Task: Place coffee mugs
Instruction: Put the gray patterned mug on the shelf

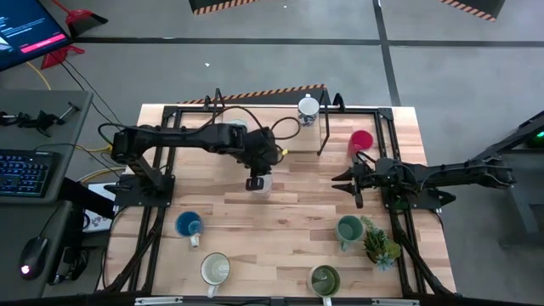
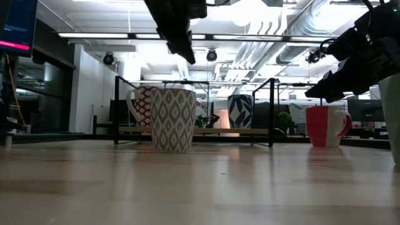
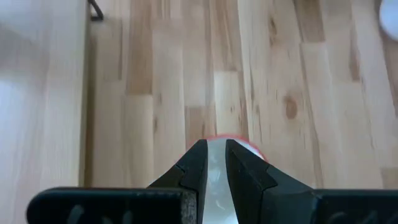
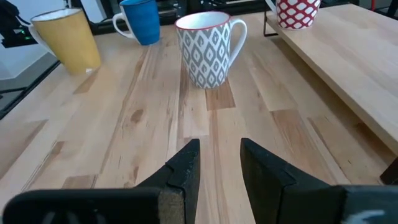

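Note:
A white mug with a grey diamond pattern and a red rim (image 1: 260, 185) (image 2: 172, 119) (image 4: 208, 50) stands upright on its base at mid-table. My left gripper (image 1: 257, 180) (image 2: 187, 56) (image 3: 216, 155) hangs straight above its rim, clear of it, open by a narrow gap. My right gripper (image 1: 344, 180) (image 4: 221, 155) is open and hovers right of centre, pointing at that mug. The red mug (image 1: 361, 140) (image 2: 325, 125), blue mug (image 1: 189, 225) (image 4: 140, 22), cream mug (image 1: 215, 269) (image 4: 65, 40), teal mug (image 1: 348, 228) and olive mug (image 1: 324, 279) stand on the table.
A raised wooden shelf on a black frame (image 1: 255, 115) (image 4: 336, 56) runs along the far side. It carries a white mug with a red pattern (image 1: 308, 108) (image 4: 297, 12) and a dark patterned mug (image 2: 240, 111). A spiky potted plant (image 1: 380, 242) stands near the teal mug.

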{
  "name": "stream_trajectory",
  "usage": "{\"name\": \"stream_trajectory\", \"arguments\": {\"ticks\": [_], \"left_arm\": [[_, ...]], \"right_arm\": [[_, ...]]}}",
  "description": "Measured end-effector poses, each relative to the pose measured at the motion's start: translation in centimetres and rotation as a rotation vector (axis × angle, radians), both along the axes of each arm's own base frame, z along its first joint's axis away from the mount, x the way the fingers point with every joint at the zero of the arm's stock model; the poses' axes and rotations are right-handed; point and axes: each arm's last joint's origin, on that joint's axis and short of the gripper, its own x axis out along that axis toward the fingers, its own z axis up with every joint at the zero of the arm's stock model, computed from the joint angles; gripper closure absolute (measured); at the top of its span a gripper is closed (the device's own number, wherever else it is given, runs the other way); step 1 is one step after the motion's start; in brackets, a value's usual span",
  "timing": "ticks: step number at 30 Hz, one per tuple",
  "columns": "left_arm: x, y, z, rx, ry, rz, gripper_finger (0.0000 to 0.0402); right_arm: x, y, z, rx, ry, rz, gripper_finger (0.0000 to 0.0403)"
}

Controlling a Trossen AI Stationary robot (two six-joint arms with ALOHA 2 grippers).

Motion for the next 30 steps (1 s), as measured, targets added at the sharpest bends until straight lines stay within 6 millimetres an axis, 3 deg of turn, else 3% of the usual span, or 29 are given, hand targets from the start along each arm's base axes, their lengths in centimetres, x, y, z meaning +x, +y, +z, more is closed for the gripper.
{"name": "stream_trajectory", "arguments": {"ticks": [14,21,30], "left_arm": [[2.3,0.3,1.4,0.132,-0.274,-0.068,0.0352],[2.6,0.7,1.9,0.098,-0.332,0.166,0.0352],[2.9,0.9,1.9,0.201,-0.340,0.149,0.0301]], "right_arm": [[0.0,0.0,-0.1,-0.032,0.015,0.010,0.0307],[-0.1,0.0,-0.2,-0.034,0.021,0.004,0.0307],[-0.2,-0.1,-0.5,-0.036,0.054,-0.007,0.0307]]}}
